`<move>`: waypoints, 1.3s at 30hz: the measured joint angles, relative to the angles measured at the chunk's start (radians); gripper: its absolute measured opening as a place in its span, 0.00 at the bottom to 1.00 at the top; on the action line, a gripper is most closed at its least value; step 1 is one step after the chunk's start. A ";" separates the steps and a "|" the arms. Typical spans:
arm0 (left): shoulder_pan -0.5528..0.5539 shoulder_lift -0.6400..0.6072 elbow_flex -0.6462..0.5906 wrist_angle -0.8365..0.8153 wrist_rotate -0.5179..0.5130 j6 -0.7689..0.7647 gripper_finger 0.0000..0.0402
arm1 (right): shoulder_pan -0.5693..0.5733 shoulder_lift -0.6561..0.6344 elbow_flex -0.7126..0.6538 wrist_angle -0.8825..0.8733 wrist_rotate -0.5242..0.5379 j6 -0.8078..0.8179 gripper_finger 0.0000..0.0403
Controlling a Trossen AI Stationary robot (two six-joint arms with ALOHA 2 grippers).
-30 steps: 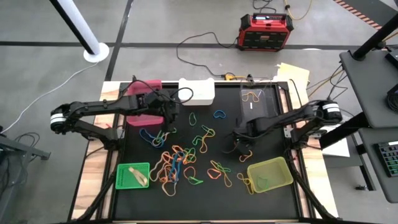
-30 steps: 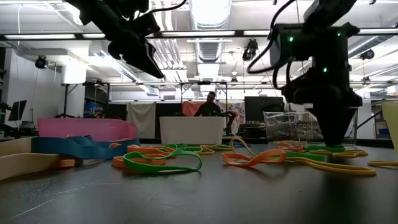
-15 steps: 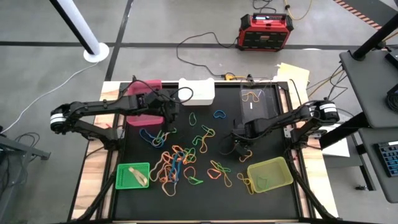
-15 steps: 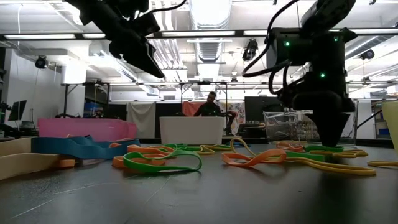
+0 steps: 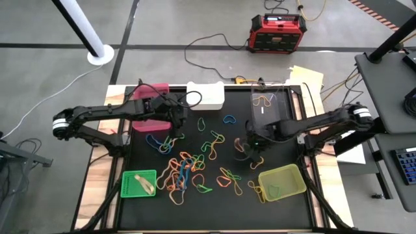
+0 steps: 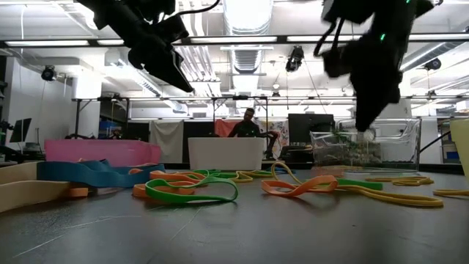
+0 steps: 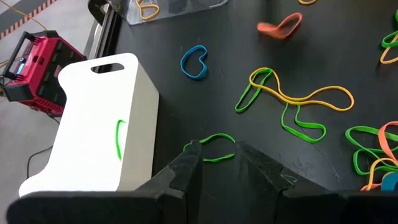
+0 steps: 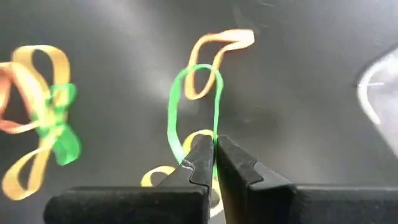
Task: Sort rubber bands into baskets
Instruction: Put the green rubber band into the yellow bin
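Note:
Many coloured rubber bands (image 5: 188,168) lie loose on the black mat. My right gripper (image 5: 249,147) hangs above the mat right of the pile, shut on a green rubber band (image 8: 186,93); the low view shows it (image 6: 366,130) well above the table. My left gripper (image 5: 174,132) hovers open and high near the pink basket (image 5: 151,123) and the white basket (image 7: 93,130). A green band (image 7: 214,138) shows between its fingertips; whether it touches them I cannot tell. The clear basket (image 5: 270,107), green basket (image 5: 139,183) and yellow-green basket (image 5: 282,182) stand around the mat. My right gripper pinches one strand of the green rubber band (image 8: 216,132) between its two fingertips, coming from above and pointing down. The rest of the loop reaches out beyond the fingertips. Its far end is clear of the mat.
A green band (image 7: 118,140) lies in the white basket, orange bands (image 5: 263,101) in the clear one, a tan band (image 5: 144,184) in the green one. A red-and-black box (image 5: 278,32) and cables lie on the floor behind. A person (image 6: 249,125) is far off in the room.
My right gripper has shut at the mat on the green band, then risen well above the table with it, shifting slightly toward the far edge. The green band has come up off the mat with it.

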 joint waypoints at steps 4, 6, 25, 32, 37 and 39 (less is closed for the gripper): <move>0.000 0.000 0.000 0.000 0.000 0.000 0.19 | 0.054 -0.078 0.003 -0.001 -0.029 0.027 0.02; 0.000 0.000 0.000 -0.007 0.000 0.000 0.19 | 0.090 -0.105 0.003 -0.001 -0.072 0.055 0.02; -0.005 -0.110 0.200 -0.520 0.196 -0.111 0.19 | 0.499 -0.189 0.003 -0.206 -0.358 0.749 0.02; -0.005 -0.198 0.201 -0.452 0.169 -0.110 0.19 | 0.554 -0.188 0.003 -0.211 -0.353 0.893 0.02; -0.004 -0.213 0.201 -0.426 0.139 -0.109 0.19 | 0.572 -0.188 0.003 -0.212 -0.351 0.965 0.02; -0.004 -0.214 0.201 -0.425 0.138 -0.102 0.19 | 0.573 -0.188 0.003 -0.223 -0.334 0.980 0.02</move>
